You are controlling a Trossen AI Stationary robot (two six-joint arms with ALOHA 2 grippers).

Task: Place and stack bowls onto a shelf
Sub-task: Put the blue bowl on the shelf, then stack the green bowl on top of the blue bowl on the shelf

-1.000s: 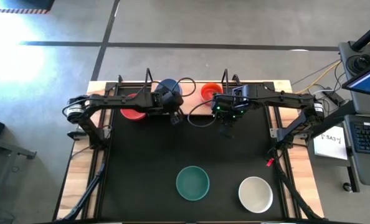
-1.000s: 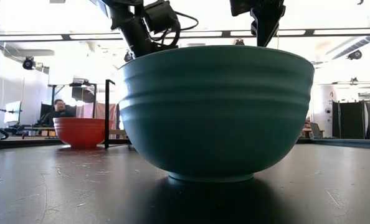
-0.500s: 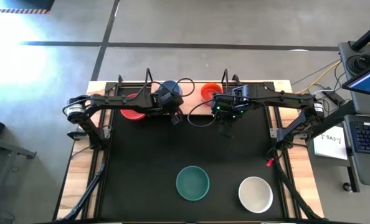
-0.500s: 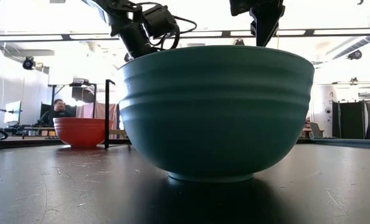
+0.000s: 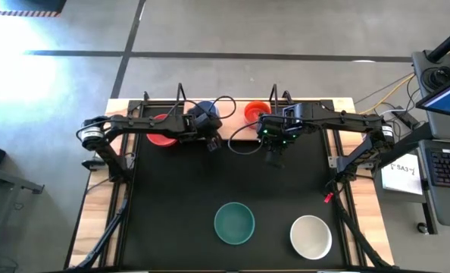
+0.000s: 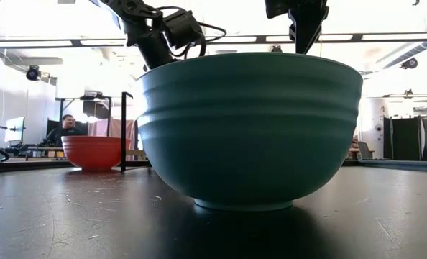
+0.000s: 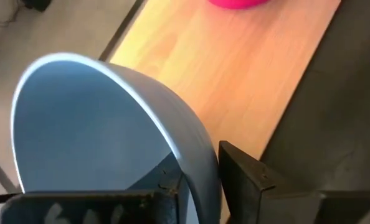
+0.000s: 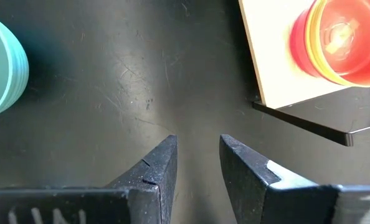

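Blue-grey bowl (image 7: 98, 130), smooth, round, in left hand (image 7: 200, 180)

lab | concrete floor (image 5: 285, 30) | laptop (image 5: 446, 102) | ceiling strip lights (image 6: 386, 36)

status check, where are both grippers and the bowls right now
Left gripper shut on blue-grey bowl, over the shelf. Right gripper open, empty, above the mat. Teal bowl and white bowl unplaced. Nothing blocking.

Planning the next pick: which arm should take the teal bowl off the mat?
Right, likely. The right gripper hangs empty over the black mat, fingers slightly apart, facing bare mat. The left gripper is shut on the blue-grey bowl at the shelf.
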